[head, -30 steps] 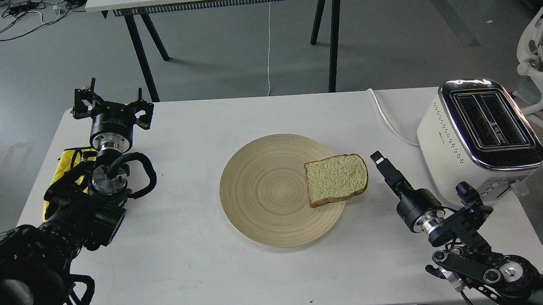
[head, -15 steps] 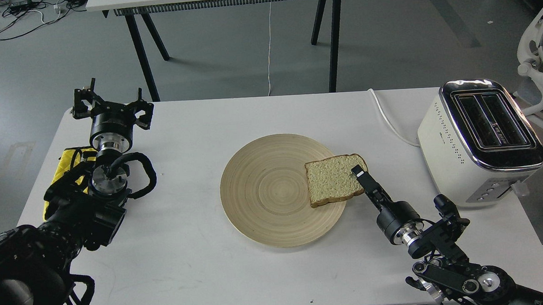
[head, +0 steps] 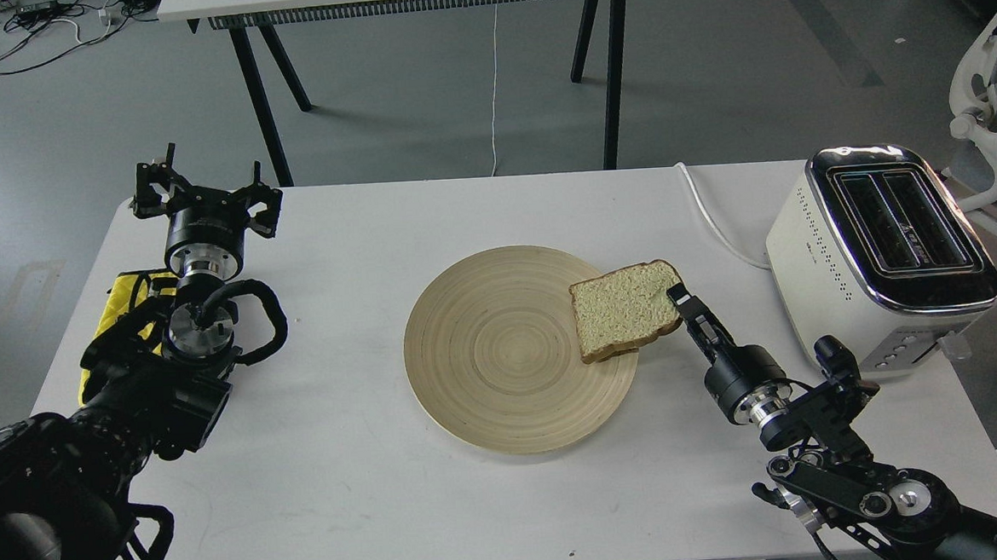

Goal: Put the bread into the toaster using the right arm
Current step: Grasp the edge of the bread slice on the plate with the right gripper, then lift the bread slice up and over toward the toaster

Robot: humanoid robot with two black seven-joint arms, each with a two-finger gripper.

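Observation:
The bread (head: 624, 309), a pale slice with brown crust, hangs over the right rim of the round wooden plate (head: 494, 357), tilted and lifted a little. My right gripper (head: 680, 299) is shut on the bread's right edge. The cream-white toaster (head: 881, 260) with chrome top and two black empty slots stands at the table's right end, to the right of the gripper. My left gripper (head: 204, 193) rests open and empty at the table's far left corner.
A yellow cloth (head: 129, 308) lies under my left arm at the left edge. The toaster's white cord (head: 713, 217) runs along the table behind the bread. A white chair (head: 988, 101) stands off the right side. Another table's black legs stand behind.
My right gripper closed on the bread's right edge and tilted it, shifting it a little to the right, still partly over the plate. The left arm has not moved.

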